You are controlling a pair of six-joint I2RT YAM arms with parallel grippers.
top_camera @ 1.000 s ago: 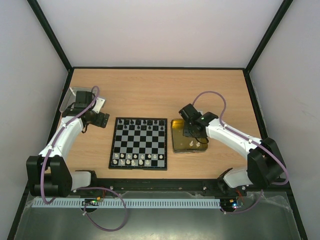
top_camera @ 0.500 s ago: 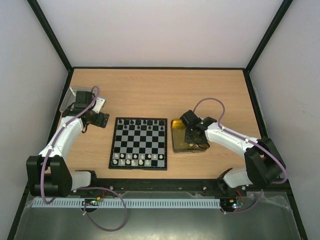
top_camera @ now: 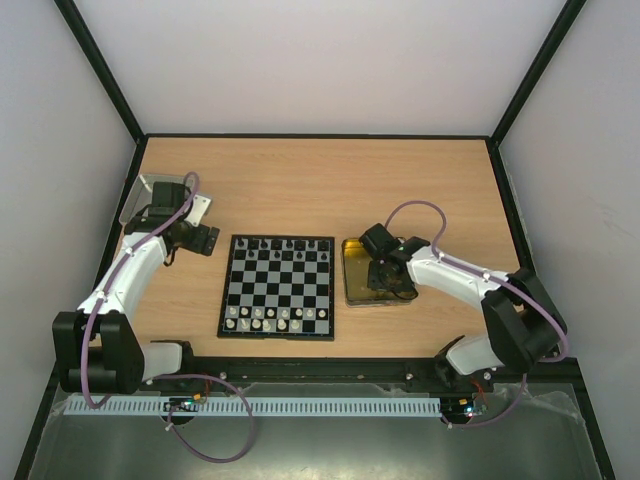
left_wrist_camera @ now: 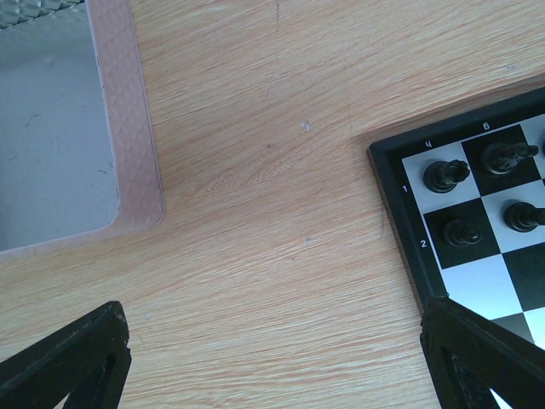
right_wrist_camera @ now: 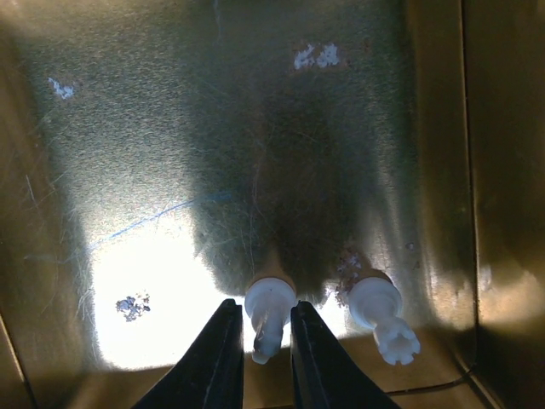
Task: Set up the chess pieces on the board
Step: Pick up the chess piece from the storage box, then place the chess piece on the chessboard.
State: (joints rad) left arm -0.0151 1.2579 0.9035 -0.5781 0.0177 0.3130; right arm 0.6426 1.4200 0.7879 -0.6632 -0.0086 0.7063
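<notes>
The board [top_camera: 277,287] lies mid-table, with black chess pieces [top_camera: 280,245] along its far rows and white ones [top_camera: 275,320] along its near rows. My right gripper [top_camera: 385,275] is down inside the gold tray [top_camera: 352,290]. In the right wrist view its jaws [right_wrist_camera: 260,358] are closed narrowly on a white chess piece [right_wrist_camera: 269,307] standing on the tray floor [right_wrist_camera: 255,128]. A white rook [right_wrist_camera: 385,317] stands just to its right. My left gripper [top_camera: 205,240] is open and empty over bare wood, left of the board's corner [left_wrist_camera: 400,213], where black pieces [left_wrist_camera: 446,174] stand.
A silver-grey tin lid [top_camera: 140,195] lies at the far left, also in the left wrist view [left_wrist_camera: 51,145]. The tray's gold walls [right_wrist_camera: 502,170] close in around my right gripper. Black frame rails border the table.
My right gripper has moved down and nearer within the gold tray, onto the white piece. The left arm has not moved.
</notes>
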